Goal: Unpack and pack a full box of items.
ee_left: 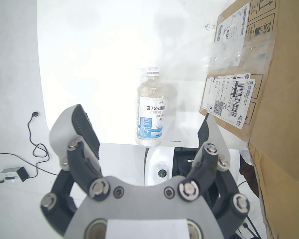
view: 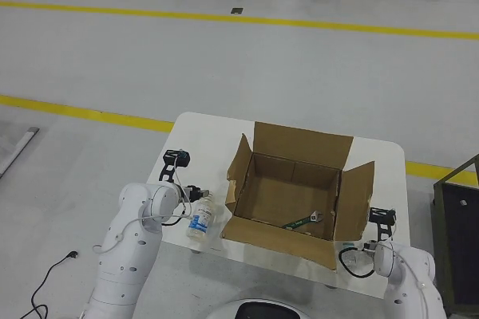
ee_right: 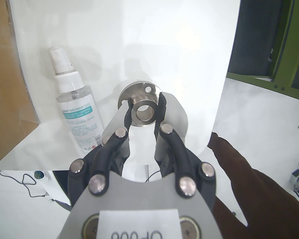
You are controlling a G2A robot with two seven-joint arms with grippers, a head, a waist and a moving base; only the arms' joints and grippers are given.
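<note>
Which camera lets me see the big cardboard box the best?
The top view. It looks down into the open cardboard box, flaps spread, with a wrench lying on its floor. The left wrist view shows one outer wall with stuck-on labels, and the right wrist view catches a brown strip of it at the edge.

"What are you made of?"

"My left arm (view: 136, 239) and right arm (view: 411, 275) are glossy white shells, rounded at the joints. Thin black cables (view: 343, 261) loop at the wrists."

"And the ends?"

"My left gripper (ee_left: 143, 115) and right gripper (ee_right: 144, 100) match. Each has a grey metal plate (ee_left: 144, 212) and curved black links (ee_left: 82, 160) pinned with round silver screws (ee_left: 98, 187). The silvery fingers are faced with black ribbed pads (ee_left: 88, 128). A white label (ee_right: 139, 222) sits on the right plate, printed in black."
</note>
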